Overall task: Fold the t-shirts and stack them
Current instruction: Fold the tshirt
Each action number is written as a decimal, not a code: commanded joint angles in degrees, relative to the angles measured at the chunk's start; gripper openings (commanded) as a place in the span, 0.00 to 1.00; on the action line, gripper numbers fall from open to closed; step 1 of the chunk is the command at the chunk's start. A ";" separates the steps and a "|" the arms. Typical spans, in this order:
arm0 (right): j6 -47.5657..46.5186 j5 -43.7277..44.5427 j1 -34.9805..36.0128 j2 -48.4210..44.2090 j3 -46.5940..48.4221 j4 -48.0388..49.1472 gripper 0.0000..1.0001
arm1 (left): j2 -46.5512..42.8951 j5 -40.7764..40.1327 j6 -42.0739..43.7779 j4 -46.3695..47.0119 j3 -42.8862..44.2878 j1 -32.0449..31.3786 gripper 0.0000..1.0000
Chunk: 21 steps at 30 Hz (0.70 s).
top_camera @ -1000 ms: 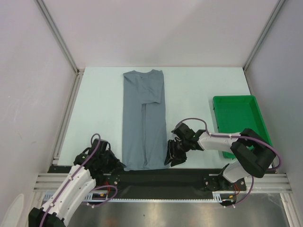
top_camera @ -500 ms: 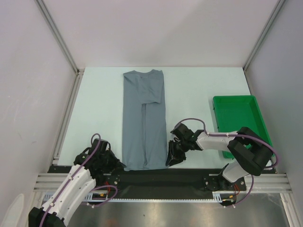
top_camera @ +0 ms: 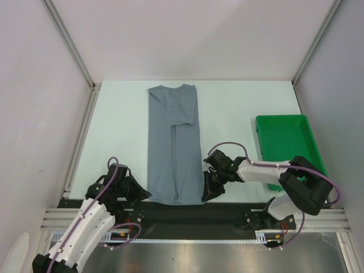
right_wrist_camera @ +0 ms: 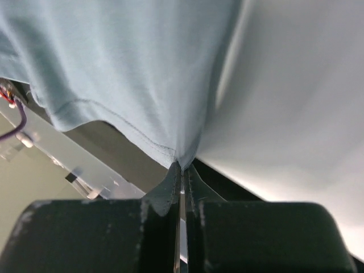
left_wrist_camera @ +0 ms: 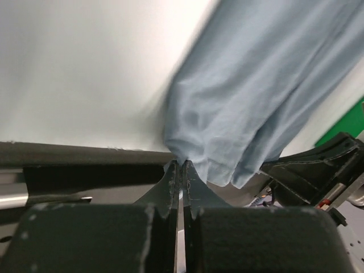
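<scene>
**Operator:** What did you find on the left?

**Inspector:** Your left gripper (left_wrist_camera: 181,168) was closed on the near-left hem corner of the t-shirt (top_camera: 173,142), with cloth bunched right at its fingertips. The shirt was folded lengthwise into a long narrow strip. It lay flat on the table (top_camera: 114,125) and ran straight away from that tool toward the far wall, collar at the far end.

**Operator:** And the right?

**Inspector:** Your right gripper (right_wrist_camera: 182,168) was likewise clamped, pinching the opposite hem corner at its tips. Both tools stood at the same near edge, with the strip's width between them.

**Operator:** Which step was that?

**Inspector:** In my judgement, the crosswise fold: hem gripped, just starting to be lifted. The move called for you to raise both corners together, keep them level, and carry them away from the bases toward the collar. Uneven travel would skew the fold.

**Operator:** The container?

**Inspector:** The green tray (top_camera: 284,142) sat to the right of the right gripper, apart from the shirt. No cloth showed in it, though the right arm hid its near end.
</scene>
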 commanded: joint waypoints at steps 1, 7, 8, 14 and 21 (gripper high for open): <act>-2.06 -0.88 1.00 -4.66 1.01 -6.36 0.00 | -2.42 -1.39 0.69 -2.97 3.67 -0.13 0.00; -1.45 -2.20 1.97 -9.33 2.68 -10.93 0.00 | -7.26 -0.95 -0.98 -10.71 7.36 -0.13 0.00; -1.45 -2.03 1.97 -10.47 3.29 -12.24 0.00 | -8.05 -0.95 -1.16 -11.41 9.11 -0.13 0.00; -5.30 -0.36 -3.47 -9.87 14.78 -18.84 0.00 | 2.38 -6.82 6.81 -7.56 22.18 -0.13 0.00; -14.44 1.05 -13.76 3.64 37.17 -25.61 0.00 | 25.30 -10.71 17.55 1.15 37.67 0.05 0.00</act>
